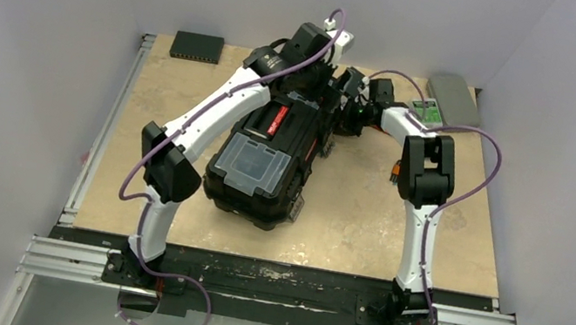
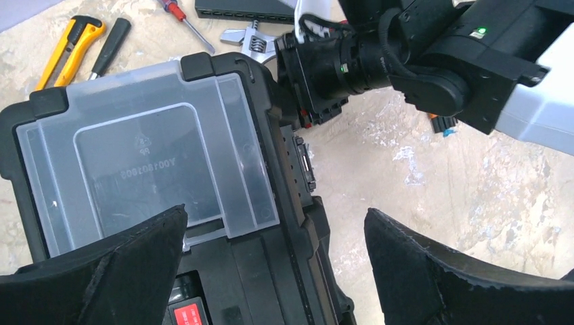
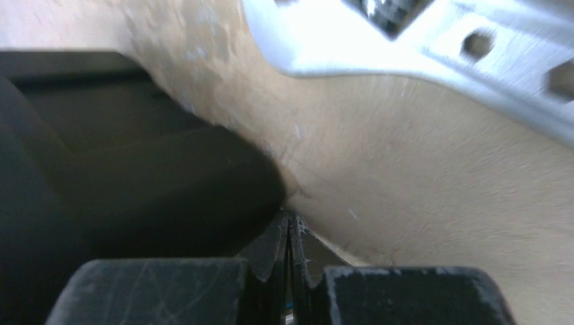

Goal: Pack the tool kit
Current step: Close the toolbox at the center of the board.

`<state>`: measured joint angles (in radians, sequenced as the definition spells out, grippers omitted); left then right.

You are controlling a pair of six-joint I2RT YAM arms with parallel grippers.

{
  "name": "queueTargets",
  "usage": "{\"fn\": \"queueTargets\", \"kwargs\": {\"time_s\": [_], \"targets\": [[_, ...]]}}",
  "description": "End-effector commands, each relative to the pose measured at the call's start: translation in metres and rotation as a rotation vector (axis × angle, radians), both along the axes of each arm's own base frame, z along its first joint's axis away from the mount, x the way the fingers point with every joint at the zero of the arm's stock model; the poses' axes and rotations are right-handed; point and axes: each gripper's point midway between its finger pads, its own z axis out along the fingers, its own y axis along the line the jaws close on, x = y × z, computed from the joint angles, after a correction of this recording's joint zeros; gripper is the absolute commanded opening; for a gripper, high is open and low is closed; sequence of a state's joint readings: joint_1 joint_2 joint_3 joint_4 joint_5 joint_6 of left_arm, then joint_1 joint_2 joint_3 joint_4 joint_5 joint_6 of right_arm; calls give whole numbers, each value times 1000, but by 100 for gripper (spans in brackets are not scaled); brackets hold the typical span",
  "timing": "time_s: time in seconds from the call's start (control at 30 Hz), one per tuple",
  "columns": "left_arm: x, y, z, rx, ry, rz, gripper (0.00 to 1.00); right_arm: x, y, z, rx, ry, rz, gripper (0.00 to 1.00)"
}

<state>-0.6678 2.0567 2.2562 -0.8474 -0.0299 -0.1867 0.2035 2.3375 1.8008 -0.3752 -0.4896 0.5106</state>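
- Overhead, mid-bench: the tool kit (image 1: pixel 267 159) lies on the bench (image 1: pixel 362 228) with its lid down and two clear compartment lids facing up. The left arm (image 1: pixel 214 106) and the right arm (image 1: pixel 428 177) both reach towards its far end. A flat black box (image 1: pixel 197 46) sits at the far left corner and a grey case (image 1: pixel 454 98) at the far right, both well apart from the kit.
- Left wrist view: the left claw (image 2: pixel 276 213) stands wide open and holds nothing, above the kit's far clear compartment lid (image 2: pixel 142 169). Past the kit, on the bench, lie a yellow utility knife (image 2: pixel 68 44), a black-handled tool (image 2: pixel 112 44), a red-handled screwdriver (image 2: pixel 179 13) and a silver wrench (image 2: pixel 254 42).
- Right wrist view: the right claw (image 3: pixel 290 223) is fully closed, its fingers pressed together with nothing seen between them. Its tips are low at the bench, just beside the kit's black edge. The wrench shows beyond, blurred.
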Motion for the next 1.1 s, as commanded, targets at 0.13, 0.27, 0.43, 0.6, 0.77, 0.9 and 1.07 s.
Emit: {"fn": "queueTargets", "kwargs": {"time_s": [0.13,0.27,0.43,0.6,0.77,0.9,1.07], "targets": [[-16,10,27,120,-126,-48,100,-73,40,18,251,36,288,0],[-35,6,32,323,-250,-148,100,-107,41,30,309,12,330,0],[-47,6,43,351,-249,-144,100,-131,39,56,352,-38,358,0],[-77,-4,36,289,-163,-247,95,-147,29,59,334,-40,359,0],[-94,13,26,305,-88,-216,94,-154,27,50,329,-19,357,0],[-101,33,12,361,-11,-133,94,-153,31,48,354,7,360,0],[-108,47,4,412,-26,-83,94,-160,30,58,372,-3,337,0]]}}
